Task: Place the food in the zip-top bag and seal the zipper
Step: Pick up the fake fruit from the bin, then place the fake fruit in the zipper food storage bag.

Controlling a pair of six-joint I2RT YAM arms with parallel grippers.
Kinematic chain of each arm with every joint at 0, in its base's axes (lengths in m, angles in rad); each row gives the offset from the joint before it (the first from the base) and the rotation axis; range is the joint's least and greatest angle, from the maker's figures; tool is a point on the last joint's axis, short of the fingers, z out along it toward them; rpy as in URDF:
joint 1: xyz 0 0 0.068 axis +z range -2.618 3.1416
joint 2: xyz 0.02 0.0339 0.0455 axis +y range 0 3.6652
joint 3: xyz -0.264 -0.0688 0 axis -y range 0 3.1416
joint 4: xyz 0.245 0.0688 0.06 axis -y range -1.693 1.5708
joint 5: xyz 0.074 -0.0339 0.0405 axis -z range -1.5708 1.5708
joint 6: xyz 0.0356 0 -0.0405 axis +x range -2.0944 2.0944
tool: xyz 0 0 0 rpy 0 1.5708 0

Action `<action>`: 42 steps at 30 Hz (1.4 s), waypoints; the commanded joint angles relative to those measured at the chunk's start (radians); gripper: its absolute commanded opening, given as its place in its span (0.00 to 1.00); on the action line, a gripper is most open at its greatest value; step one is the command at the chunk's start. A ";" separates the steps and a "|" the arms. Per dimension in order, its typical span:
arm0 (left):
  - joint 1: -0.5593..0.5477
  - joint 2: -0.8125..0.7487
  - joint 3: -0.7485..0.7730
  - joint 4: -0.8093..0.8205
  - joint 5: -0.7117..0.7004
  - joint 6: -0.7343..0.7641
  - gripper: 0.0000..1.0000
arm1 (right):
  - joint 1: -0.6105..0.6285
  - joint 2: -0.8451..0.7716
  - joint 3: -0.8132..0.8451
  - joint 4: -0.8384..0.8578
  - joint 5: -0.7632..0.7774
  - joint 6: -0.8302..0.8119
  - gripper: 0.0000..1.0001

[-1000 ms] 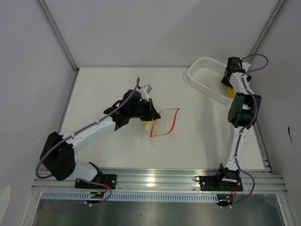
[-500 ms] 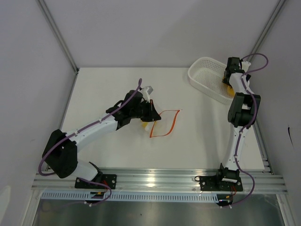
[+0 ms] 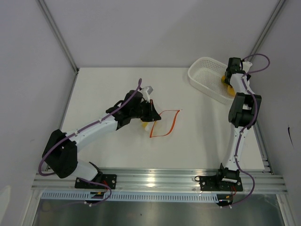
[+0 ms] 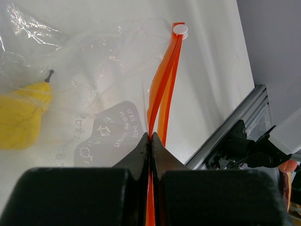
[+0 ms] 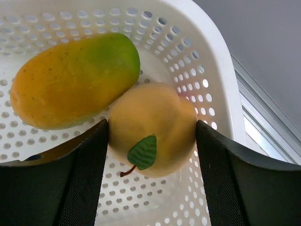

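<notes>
Nearest the arm bases, on the white table point(image 3: 108, 84), the left gripper point(image 4: 151, 137) is clenched on the zipper point(image 4: 164, 80), a thin, glossy red-orange strip. Its two flexible ribbons bow apart and meet again at a small white end tab, so the mouth stands open. The zip-top bag point(image 4: 94, 84) is clear, crinkly film with a dark printed panel. It looks nearly weightless, limp and slippery, so the stiffer strip is probably the only dependable place to hold it. Under the film lies the yellow lemon-like piece point(image 4: 19, 117), matte, lumpy and dark-stemmed, apparently already inside. Farther off, at the table's far right corner, sits the white perforated basket point(image 5: 211, 70), rigid plastic with a rounded rim. Inside, the right gripper point(image 5: 152, 128) has its black fingers on either side of the rounder orange-yellow fruit point(image 5: 155, 110), right against its flanks. Whether they are squeezing it yet cannot be told. This fruit is smooth, with a green leaf and a brown stem, and looks light and firm. Gripping its widest part should keep it from popping out. Touching it lies the elongated mango point(image 5: 75, 84), orange fading to green, which is likely best gripped across its narrow width.
</notes>
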 commanded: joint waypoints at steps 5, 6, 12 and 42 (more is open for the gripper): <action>0.008 -0.049 0.011 0.022 0.018 -0.008 0.01 | -0.001 -0.156 -0.057 -0.013 -0.009 0.045 0.04; 0.010 -0.054 0.009 0.022 0.018 -0.007 0.01 | 0.001 -0.166 -0.062 -0.016 -0.009 0.048 0.01; 0.010 -0.067 0.004 0.016 0.013 -0.004 0.01 | 0.007 -0.232 -0.077 -0.036 -0.020 0.050 0.00; 0.016 0.086 0.248 -0.098 0.094 -0.043 0.01 | 0.308 -0.799 -0.496 -0.066 -0.406 0.088 0.00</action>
